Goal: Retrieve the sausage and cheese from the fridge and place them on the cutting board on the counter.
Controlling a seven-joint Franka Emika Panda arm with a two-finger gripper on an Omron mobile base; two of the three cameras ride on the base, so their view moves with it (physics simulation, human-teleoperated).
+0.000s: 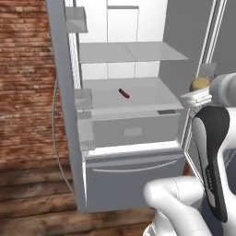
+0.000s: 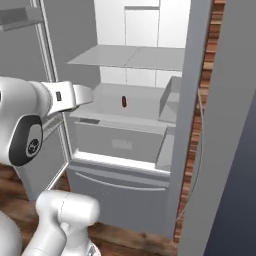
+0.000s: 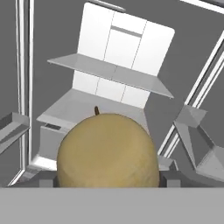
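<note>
The fridge (image 1: 133, 177) stands open, white inside with grey shelves. The sausage (image 1: 124, 93), a small dark red-brown link, lies on the lower shelf over the drawer, also seen as the sausage (image 2: 123, 102) from the right. My gripper (image 1: 199, 88) hovers in front of the fridge at its right side, shut on the cheese (image 1: 199, 83), a round yellowish-tan lump. In the hand view the cheese (image 3: 107, 151) sits between the fingertips of my gripper (image 3: 108, 180) and hides most of the sausage (image 3: 96, 109). The cutting board and the counter are out of view.
A grey upper shelf (image 1: 131, 51) spans the fridge above the sausage. Door bins (image 1: 83, 99) hang on the open left door, beside a brick wall (image 1: 23, 78). A closed bottom drawer (image 2: 117, 186) with a silver handle sits below. The floor is wood.
</note>
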